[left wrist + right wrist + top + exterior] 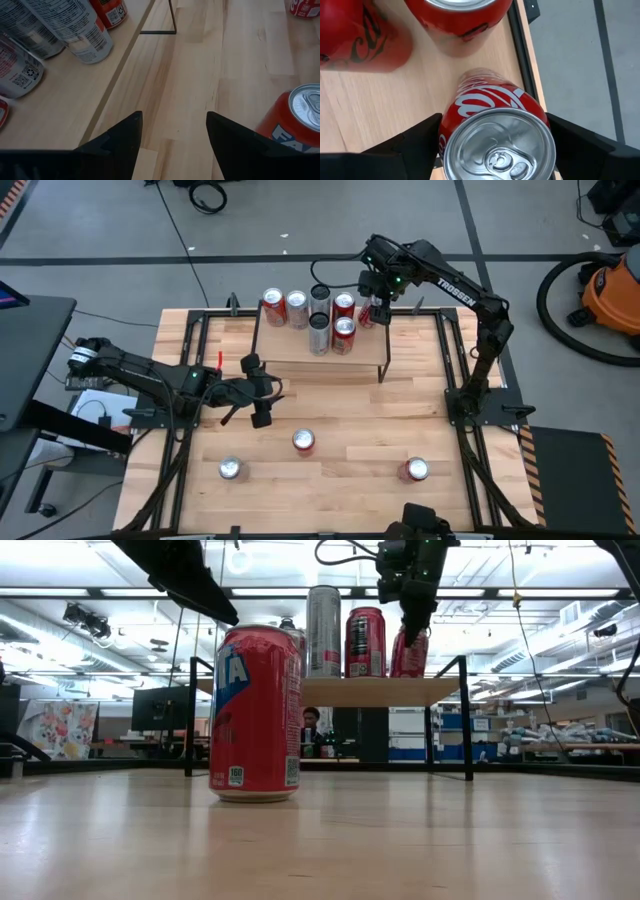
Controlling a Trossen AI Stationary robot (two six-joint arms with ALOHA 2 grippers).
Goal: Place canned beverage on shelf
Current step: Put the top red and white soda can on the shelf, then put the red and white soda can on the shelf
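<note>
One red aluminium soda can point(497, 142) sits between the fingers of the right gripper point(378, 307), its long axis upright and silver lid facing the wrist camera, at the right end of the low light-wood shelf with thin black legs point(300, 345), near the edge. The fingers stand wide about its sides; whether they press it I cannot tell. The left gripper point(262, 393), fingers apart, waits over the table well short of it
</note>
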